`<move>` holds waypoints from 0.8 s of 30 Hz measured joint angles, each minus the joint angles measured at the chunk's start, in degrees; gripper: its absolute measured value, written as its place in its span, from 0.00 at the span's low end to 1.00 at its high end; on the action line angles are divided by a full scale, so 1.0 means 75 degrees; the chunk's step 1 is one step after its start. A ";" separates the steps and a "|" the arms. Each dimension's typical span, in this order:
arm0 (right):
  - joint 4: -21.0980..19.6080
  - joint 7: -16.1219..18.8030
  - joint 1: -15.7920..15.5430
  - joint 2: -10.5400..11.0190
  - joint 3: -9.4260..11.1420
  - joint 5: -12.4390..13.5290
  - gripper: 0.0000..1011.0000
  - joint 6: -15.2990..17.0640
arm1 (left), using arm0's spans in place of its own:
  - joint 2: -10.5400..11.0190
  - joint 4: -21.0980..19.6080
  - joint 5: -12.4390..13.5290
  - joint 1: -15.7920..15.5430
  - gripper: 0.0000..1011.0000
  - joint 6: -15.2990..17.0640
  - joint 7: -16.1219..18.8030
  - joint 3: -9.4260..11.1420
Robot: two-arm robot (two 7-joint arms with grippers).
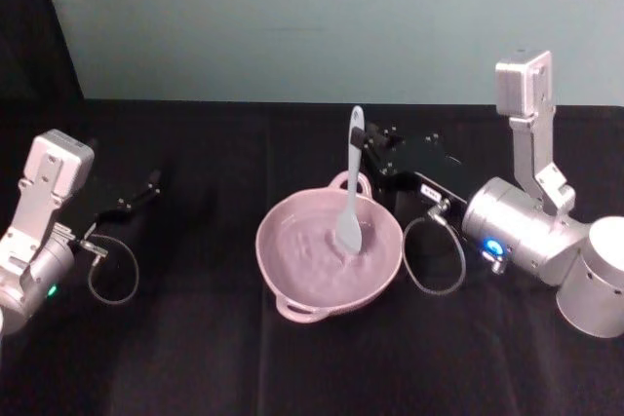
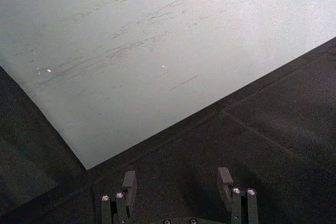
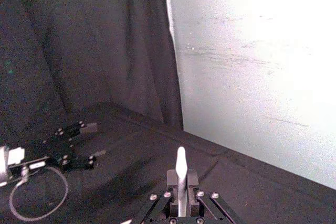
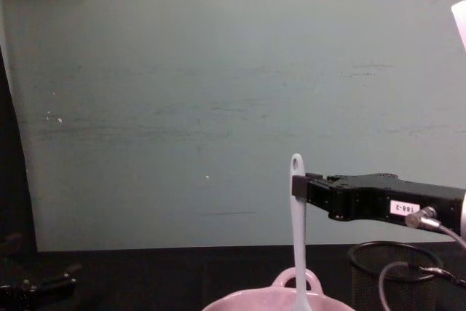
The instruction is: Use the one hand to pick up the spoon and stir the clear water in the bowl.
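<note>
The pale pink bowl (image 1: 329, 256) sits mid-table with clear water in it; its rim (image 4: 277, 300) shows low in the chest view. The white spoon (image 1: 349, 192) stands almost upright, its paddle head down in the water. My right gripper (image 1: 363, 138) is shut on the spoon's upper handle, reaching in from the right above the bowl's far rim. The chest view has the spoon (image 4: 297, 231) held by the right gripper (image 4: 298, 183); the handle tip (image 3: 180, 163) pokes out between the fingers in the right wrist view. My left gripper (image 1: 146, 187) rests open at the far left.
A black wire-mesh cup (image 4: 393, 271) stands behind the right arm, to the right of the bowl. Black cloth covers the table (image 1: 195, 358), with a pale green wall behind. Cable loops hang from both wrists.
</note>
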 joint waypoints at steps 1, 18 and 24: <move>-0.0154 -0.0013 -0.0080 0.0060 -0.0015 -0.0036 0.11 0.0048 | 0.0000 0.0000 0.0000 0.0000 1.00 0.0000 0.0000 0.0000; -0.1063 0.0027 -0.0432 0.0090 -0.0296 -0.0265 0.11 0.0153 | 0.0000 0.0000 0.0000 0.0000 1.00 0.0000 0.0000 0.0000; -0.1332 -0.0044 -0.0433 0.0110 -0.0123 -0.0259 0.11 0.0063 | 0.0000 0.0000 0.0000 0.0000 1.00 0.0000 0.0000 0.0000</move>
